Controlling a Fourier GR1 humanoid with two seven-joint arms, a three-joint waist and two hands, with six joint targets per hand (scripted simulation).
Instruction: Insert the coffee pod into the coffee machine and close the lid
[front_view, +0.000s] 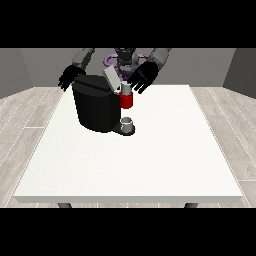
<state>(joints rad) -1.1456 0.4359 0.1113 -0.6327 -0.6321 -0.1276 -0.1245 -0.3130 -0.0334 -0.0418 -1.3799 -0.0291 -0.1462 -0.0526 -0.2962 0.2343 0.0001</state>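
A black coffee machine (95, 107) stands on the white table (150, 160) at the far left-centre. Its grey lid (112, 78) is tilted up and open. At the machine's front is a red brewing head (127, 101) with a small grey pod (126, 89) sitting on top of it. A grey cup (127, 123) rests on the machine's drip base below. The hand at the view's right (143, 77) hovers just right of the lid and above the pod, fingers spread and straight. The hand at the view's left (70, 77) hangs behind the machine's left side, fingers relaxed, holding nothing.
The robot's torso (124, 59) stands behind the table's far edge. The table extends wide toward the camera and to the right of the machine. Wooden floor surrounds the table.
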